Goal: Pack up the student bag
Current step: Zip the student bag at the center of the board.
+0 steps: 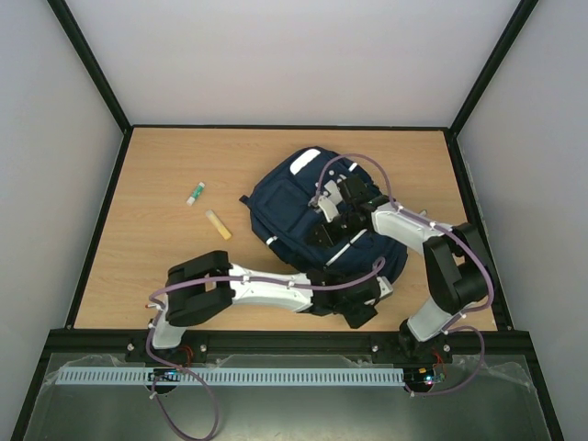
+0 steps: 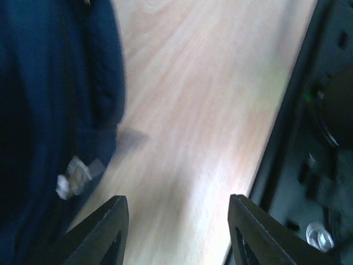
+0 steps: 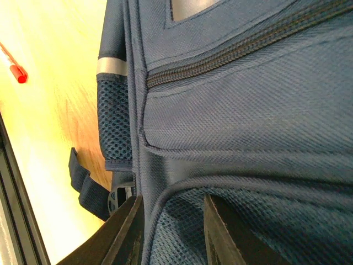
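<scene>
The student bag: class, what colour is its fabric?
Navy blue; the student bag shows best in the right wrist view.

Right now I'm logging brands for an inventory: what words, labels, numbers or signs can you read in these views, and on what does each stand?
No text can be read in any view.
Student bag: its white patch shows no letters or logo that I can make out.
Green-and-white tube: any print on it is too small to read.

My left gripper (image 2: 177, 208) hangs with jaws spread above the wooden table (image 2: 198, 110), the navy student bag (image 2: 49, 83) at picture left, a black frame (image 2: 309, 138) at right.
</scene>
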Robot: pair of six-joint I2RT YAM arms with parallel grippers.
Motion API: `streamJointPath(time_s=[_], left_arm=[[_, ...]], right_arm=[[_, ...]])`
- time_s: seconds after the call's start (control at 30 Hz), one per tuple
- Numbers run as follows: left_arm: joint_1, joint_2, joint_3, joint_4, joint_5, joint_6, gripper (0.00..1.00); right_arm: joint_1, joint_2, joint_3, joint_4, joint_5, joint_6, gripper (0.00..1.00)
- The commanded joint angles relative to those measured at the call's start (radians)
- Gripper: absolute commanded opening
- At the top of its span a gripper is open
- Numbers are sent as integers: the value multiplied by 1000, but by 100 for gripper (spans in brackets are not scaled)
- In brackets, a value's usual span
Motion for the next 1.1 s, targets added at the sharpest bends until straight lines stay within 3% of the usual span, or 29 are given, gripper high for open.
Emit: streamJointPath(time_s=[0.0, 0.07, 0.23, 0.27, 0.3, 0.33, 0.37, 0.53, 0.73, 0.9, 0.97, 1.07], left_arm=[[-53, -165, -82, 36, -46, 46, 63], [-60, -242, -138, 36, -60, 54, 96], [-54, -446, -256, 58, -179, -4, 99], [-50, -473, -271, 48, -215, -14, 99], [-39, -495, -281, 34, -230, -17, 99], [-23, -510, -286, 11, -227, -16, 99], [-8, -520, -287, -14, -231, -14, 99], [49, -576, -349, -28, -308, 18, 99], [159, -745, -560, 212, -302, -20, 99], [321, -768, -562, 144, -363, -197, 99], [379, -735, -526, 93, -256, -220, 99], [400, -713, -518, 152, -78, -141, 99]], right_arm=[[-71, -103, -19, -48, 39, -5, 31], [-97, -172, -13, -71, 34, -14, 33], [-130, -374, 9, -154, 44, -37, 47], [-129, -425, 7, -159, 58, -29, 53], [-130, -472, 1, -156, 83, -15, 66], [-130, -520, -11, -148, 122, 2, 91], [-129, -564, -23, -142, 165, 12, 99], [-127, -653, -59, -233, 291, -48, 100], [-127, -640, -60, -415, 310, -189, 100], [-129, -757, -85, -408, 244, -221, 100], [-128, -800, -103, -395, 219, -243, 100], [-129, -841, -120, -397, 193, -290, 100]])
